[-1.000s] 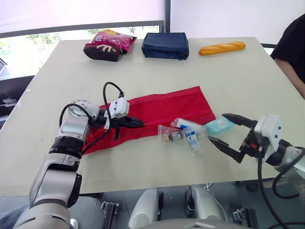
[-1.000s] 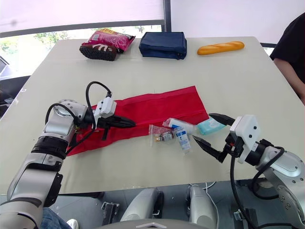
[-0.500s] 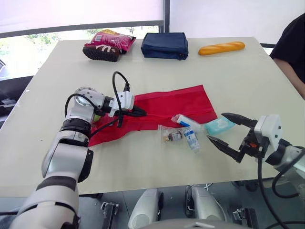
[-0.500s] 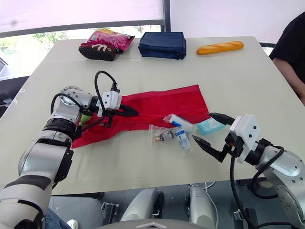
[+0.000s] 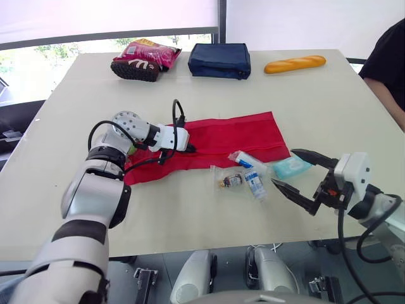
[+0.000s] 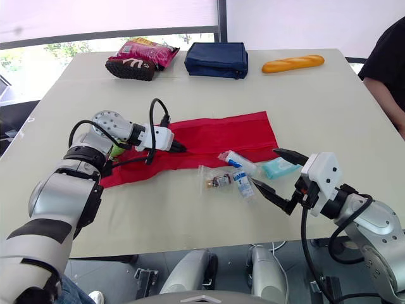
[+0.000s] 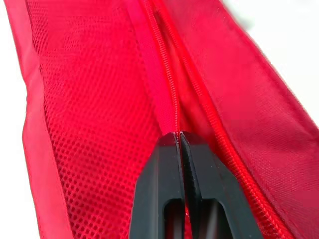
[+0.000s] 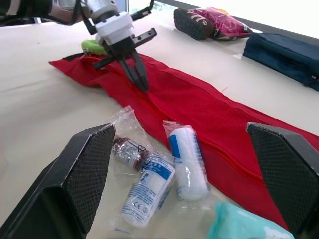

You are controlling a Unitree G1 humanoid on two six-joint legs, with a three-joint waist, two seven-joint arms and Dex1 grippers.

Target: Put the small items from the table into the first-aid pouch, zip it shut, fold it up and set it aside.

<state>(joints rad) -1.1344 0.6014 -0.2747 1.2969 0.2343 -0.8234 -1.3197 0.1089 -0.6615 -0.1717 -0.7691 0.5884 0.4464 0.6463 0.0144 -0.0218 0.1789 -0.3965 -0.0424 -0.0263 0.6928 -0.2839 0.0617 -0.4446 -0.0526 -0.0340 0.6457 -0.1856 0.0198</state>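
Table (image 5: 329, 107): pale top, carrying everything listed below.
First-aid pouch (image 5: 237, 133): red, opened out flat as a long strip across the middle of the table, mesh lining upward.
Zipper (image 7: 172, 94): runs the length of the pouch; beyond the left fingertips its two rows of teeth lie apart.
Left gripper (image 5: 188, 148): on the pouch toward its left end, black fingers pinched together on the zipper line.
Right gripper (image 5: 283, 167): above the table's near right part, fingers spread wide, nothing between them, tips towards the small items.
Small items: four, loose on the table just off the pouch's near right edge.
Vial bag (image 5: 229, 180): clear bag with a small dark vial, leftmost of the group.
Bandage roll (image 5: 255, 184): white with blue print, wrapped, just right of the vial bag.
Second roll (image 5: 243, 159): white and blue, wrapped, touching the pouch's edge.
Teal packet (image 5: 291, 166): rightmost, near the right gripper's fingers.
Green object (image 6: 116, 151): small, at the pouch's left end beside the left wrist.
Navy bag (image 5: 219, 60): far edge, centre.
Baguette (image 5: 295, 64): far edge, right of the navy bag.
Pink snack packet (image 5: 149, 52): far edge, left, with a dark brown object (image 5: 134, 69) against it.
Person (image 5: 386, 63): black sleeve at the right edge.
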